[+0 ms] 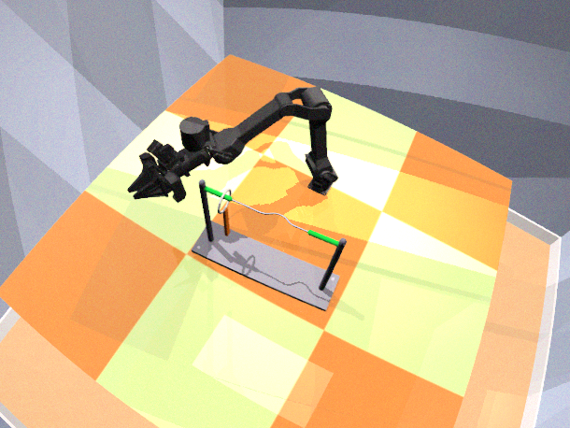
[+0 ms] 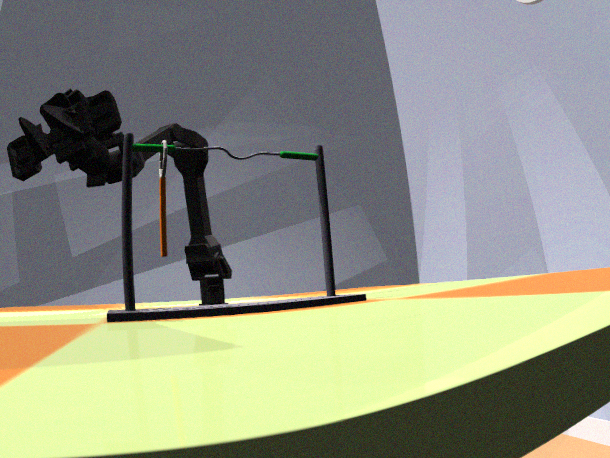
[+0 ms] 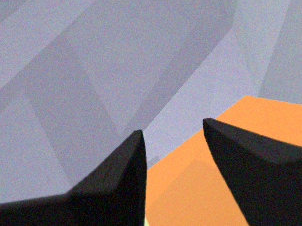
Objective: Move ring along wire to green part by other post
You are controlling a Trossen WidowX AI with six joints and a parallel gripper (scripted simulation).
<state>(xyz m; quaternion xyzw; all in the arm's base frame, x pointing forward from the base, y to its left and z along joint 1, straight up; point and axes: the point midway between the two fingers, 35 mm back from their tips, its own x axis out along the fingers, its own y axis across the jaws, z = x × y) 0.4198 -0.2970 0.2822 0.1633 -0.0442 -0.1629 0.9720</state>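
The ring point(image 1: 219, 206) point(image 2: 164, 146) hangs around the left green part point(image 1: 212, 191) point(image 2: 146, 147), near its inner end. Its orange handle point(image 1: 227, 222) point(image 2: 163, 215) points down beside the left post point(image 1: 206, 217) point(image 2: 128, 225). The thin grey wire point(image 1: 268, 214) point(image 2: 217, 147) runs to the right green part point(image 1: 324, 238) point(image 2: 298, 155) at the right post point(image 1: 332, 266) point(image 2: 325, 225). My gripper point(image 1: 133, 193) point(image 3: 173, 132) is partly open and empty. It is in the air beyond the left post, left of the ring and away from the handle.
The posts stand on a grey base plate point(image 1: 280, 268) point(image 2: 235, 308) on the checkered table point(image 1: 392, 374) point(image 2: 300, 360). My arm point(image 1: 262, 119) point(image 2: 196, 200) reaches from its base behind the wire towards the left. In the wrist view, the table edge shows beyond the fingers.
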